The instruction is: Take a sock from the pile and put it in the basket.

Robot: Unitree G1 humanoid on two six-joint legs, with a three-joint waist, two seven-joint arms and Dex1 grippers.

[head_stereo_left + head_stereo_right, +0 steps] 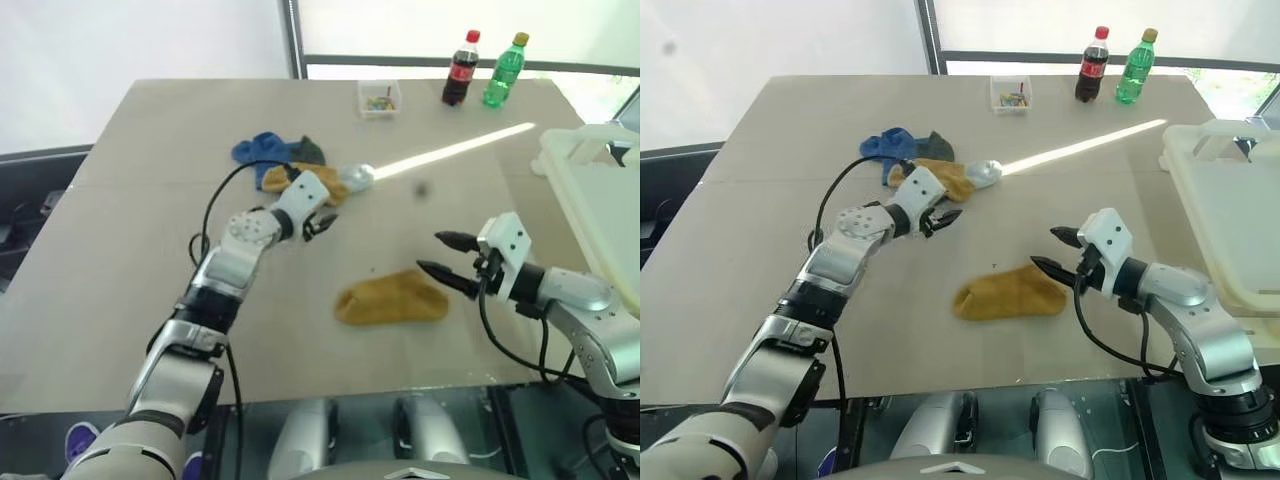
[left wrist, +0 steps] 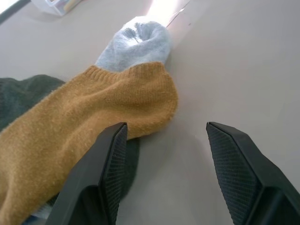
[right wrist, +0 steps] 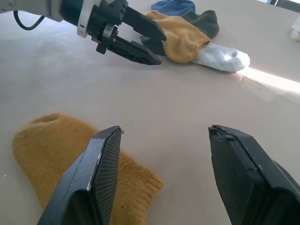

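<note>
A: Pile (image 1: 285, 163) of socks sits mid-table, well left of the white basket (image 1: 600, 200) at the right edge; the mustard sock in the pile (image 2: 89, 140) tops it, long axis running away and leftward from the left gripper (image 1: 318, 222)

B: Jaws?

A: Parted and empty, one finger beside that sock's cuff. The right gripper (image 1: 447, 258) is also parted, empty, just right of the loose mustard sock (image 1: 392, 298)

B: Nearer arm?

A: I judge the left one for the pile
</note>
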